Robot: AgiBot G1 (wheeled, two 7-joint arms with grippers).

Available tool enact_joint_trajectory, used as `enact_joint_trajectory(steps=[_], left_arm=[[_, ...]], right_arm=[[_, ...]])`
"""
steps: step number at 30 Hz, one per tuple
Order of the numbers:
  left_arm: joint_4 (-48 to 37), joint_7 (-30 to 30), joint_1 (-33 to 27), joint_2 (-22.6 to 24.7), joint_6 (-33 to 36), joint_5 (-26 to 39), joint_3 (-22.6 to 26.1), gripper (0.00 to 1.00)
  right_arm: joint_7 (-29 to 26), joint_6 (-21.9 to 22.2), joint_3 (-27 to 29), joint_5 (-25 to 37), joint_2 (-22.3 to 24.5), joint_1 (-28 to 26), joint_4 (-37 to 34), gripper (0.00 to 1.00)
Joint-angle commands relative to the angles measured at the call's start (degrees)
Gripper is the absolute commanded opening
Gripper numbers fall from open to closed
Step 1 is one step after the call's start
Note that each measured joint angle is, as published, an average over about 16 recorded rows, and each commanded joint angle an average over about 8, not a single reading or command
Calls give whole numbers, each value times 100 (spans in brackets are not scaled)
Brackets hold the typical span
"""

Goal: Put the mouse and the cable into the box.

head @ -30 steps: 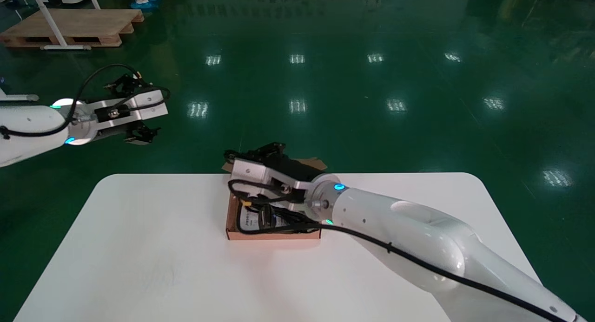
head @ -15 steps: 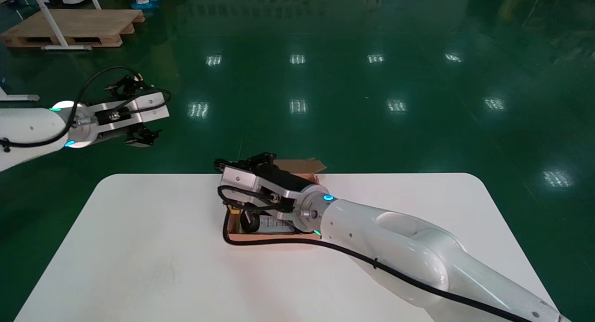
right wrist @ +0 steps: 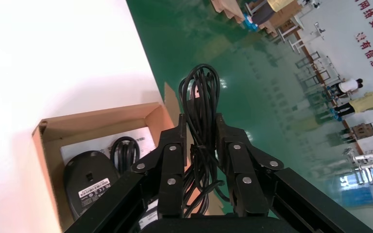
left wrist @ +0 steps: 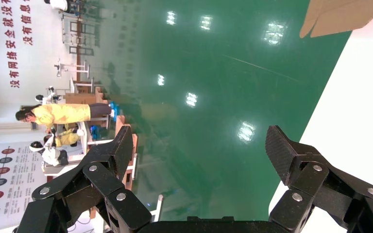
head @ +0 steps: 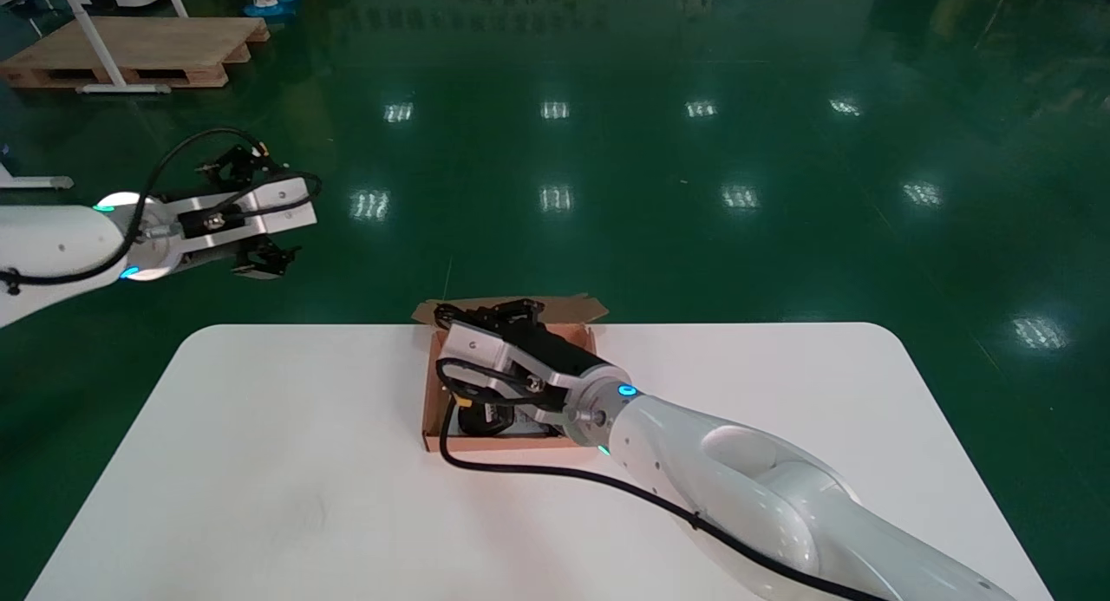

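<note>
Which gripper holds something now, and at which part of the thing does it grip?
The right gripper pinches the bundled cable across the middle of the coil. The left gripper is open and holds nothing.

The right arm stretched from the near right toward the middle, its right pincer [right wrist: 200, 127] clamped on the cable [right wrist: 201, 87], while the left arm hung at far left, left pincer [left wrist: 201, 145] spread wide.

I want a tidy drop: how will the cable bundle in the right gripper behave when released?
Probably floppy: the cable bundle loops loosely beyond the right gripper, so it may slump on release. Likely light, since a narrow pinch carries it. Loops could snag the box wall or drape over the mouse.
</note>
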State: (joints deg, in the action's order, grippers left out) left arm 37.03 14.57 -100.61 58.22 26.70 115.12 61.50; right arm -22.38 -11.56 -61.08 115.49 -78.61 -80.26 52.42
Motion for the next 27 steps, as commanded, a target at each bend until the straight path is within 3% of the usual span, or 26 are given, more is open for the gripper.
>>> enact_joint_trajectory(steps=[1, 13, 27], left_arm=[[-10, -15, 1, 4, 1, -12, -1, 100], [-47, -50, -1, 19, -4, -58, -12, 100], [37, -45, 80, -33, 115, -193, -101, 100]], right_arm=[[15, -18, 15, -1, 1, -6, 12, 100], [94, -361, 216, -253, 152, 25, 130, 100], [341, -1989, 1206, -1894, 1123, 451, 588, 100]])
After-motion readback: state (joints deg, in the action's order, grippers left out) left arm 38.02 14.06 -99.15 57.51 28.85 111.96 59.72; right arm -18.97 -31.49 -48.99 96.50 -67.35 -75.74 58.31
